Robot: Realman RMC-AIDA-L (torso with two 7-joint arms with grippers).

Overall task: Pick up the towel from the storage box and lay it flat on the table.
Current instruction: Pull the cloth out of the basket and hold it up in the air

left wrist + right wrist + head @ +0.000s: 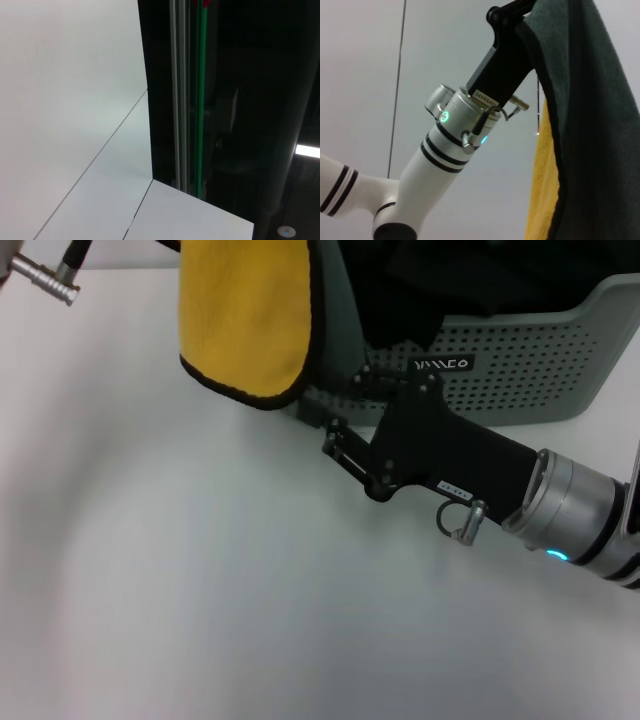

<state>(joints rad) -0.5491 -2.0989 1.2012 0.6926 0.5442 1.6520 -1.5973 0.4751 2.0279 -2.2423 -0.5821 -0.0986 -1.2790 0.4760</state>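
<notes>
Towel (245, 320) is hanging in the air, yellow face toward me, its lower edge dangling above the tabletop (200, 570) just beside the storage box (530, 360). My left hand (517, 12) is gripping it up high. My right hand (340, 435) is reaching toward the box front; it is partly open and holds nothing.

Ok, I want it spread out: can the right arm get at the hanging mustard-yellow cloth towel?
Probably yes: the right gripper sits beside the lower edge of the towel, before the pale grey-green plastic storage box, with nothing between.
</notes>
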